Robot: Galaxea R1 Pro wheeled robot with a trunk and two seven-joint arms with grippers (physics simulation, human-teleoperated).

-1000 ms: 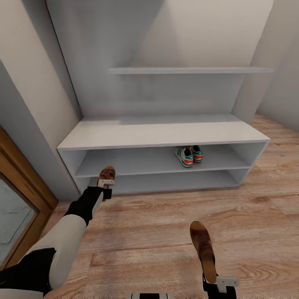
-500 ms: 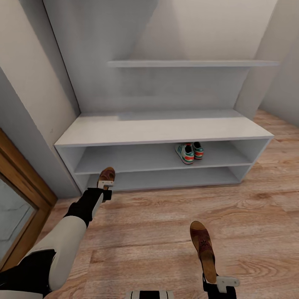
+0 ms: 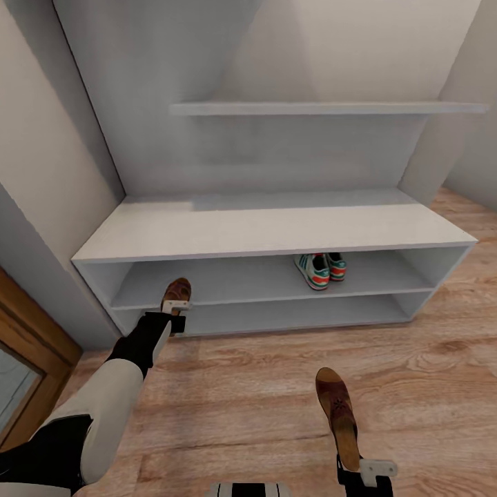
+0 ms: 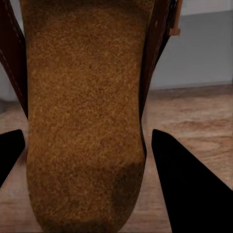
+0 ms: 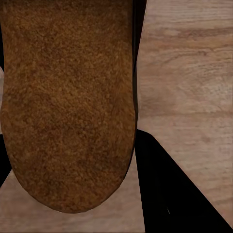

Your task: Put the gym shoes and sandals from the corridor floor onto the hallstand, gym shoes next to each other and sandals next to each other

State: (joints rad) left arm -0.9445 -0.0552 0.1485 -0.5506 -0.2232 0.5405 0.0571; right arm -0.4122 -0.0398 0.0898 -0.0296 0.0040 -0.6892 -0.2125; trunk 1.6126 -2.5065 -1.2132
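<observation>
Two gym shoes (image 3: 319, 268), white with green stripes and red-orange patches, sit side by side on the upper open shelf of the pale grey hallstand (image 3: 269, 231), right of its middle. My left gripper (image 3: 176, 305) is shut on one brown sandal (image 3: 178, 289), held just in front of the hallstand's lower left shelves; its tan footbed (image 4: 85, 121) looms large in the left wrist view. My right gripper (image 3: 360, 471) is shut on the other sandal (image 3: 337, 414), which hangs over the corridor floor (image 3: 262, 393) near me; its footbed (image 5: 68, 102) shows close in the right wrist view.
A grey wall and a wooden door frame (image 3: 31, 345) stand at the left. The hallstand has a long bench top, a back panel and an upper shelf (image 3: 324, 108). Open plank floor runs to the right of the unit.
The view has moved closer to the hallstand and shifted, so the unit looks larger. Both grippers keep their sandals in the same pose relative to me.
</observation>
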